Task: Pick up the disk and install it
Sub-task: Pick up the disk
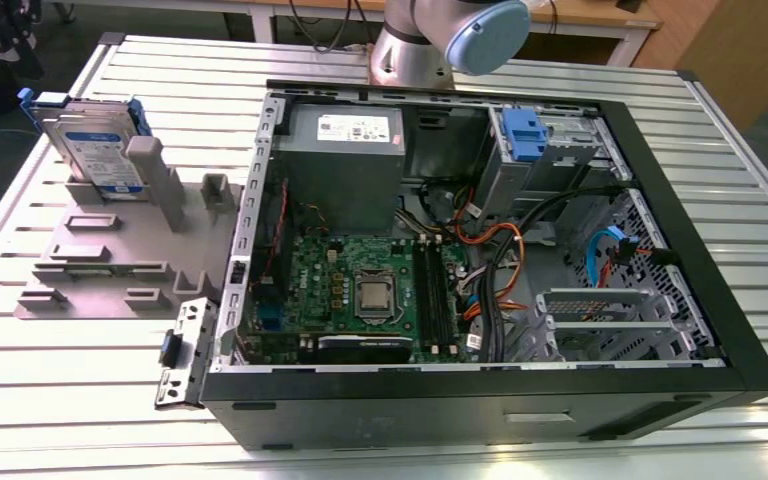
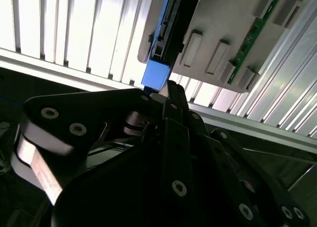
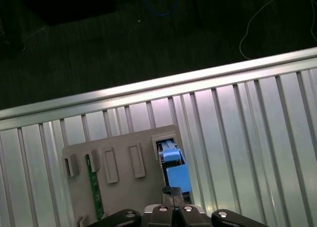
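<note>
Disk (image 1: 96,152) upright in holder (image 1: 107,256), beside case (image 1: 491,388)

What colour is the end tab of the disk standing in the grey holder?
Blue. The tab on the disk shows best in the first wrist view.

The gripper (image 3: 173,193) points downward, its fingers apparently pressed together.

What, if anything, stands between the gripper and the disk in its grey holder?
Nothing visible does. In both wrist views the gripper points at the blue end tab of the disk, with no object between them.
</note>
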Controlling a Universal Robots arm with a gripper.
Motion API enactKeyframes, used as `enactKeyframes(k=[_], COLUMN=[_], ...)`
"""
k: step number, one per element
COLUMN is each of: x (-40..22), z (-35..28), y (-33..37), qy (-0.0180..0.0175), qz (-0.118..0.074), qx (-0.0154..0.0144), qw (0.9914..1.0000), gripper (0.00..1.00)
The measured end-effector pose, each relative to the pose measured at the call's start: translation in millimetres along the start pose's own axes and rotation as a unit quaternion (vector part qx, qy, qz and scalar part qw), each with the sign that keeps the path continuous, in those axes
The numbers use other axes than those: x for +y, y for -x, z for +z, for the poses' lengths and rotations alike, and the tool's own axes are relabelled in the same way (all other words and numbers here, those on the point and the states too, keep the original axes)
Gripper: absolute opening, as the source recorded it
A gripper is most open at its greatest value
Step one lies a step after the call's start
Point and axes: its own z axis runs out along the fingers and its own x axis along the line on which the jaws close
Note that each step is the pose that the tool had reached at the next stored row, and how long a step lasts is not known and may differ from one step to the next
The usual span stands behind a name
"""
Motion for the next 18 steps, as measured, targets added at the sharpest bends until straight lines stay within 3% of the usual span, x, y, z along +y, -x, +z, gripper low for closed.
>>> enactKeyframes(k=[4,9,11,12,18], x=[0.1,0.2,0.1,0.1,1.4], z=[1.0,7.3,10.8,12.5,22.7], y=[0.3,1.5,1.8,1.9,2.2], qy=[-0.0004,-0.0017,-0.0018,-0.0018,-0.0010], qz=[-0.001,-0.014,-0.023,-0.026,-0.040], qx=[-0.0001,0.0000,0.0001,-0.0001,-0.0045], qw=[1.00000,0.99989,0.99973,0.99966,0.99919], gripper=[0.17,0.41,0.41,0.47,0.47])
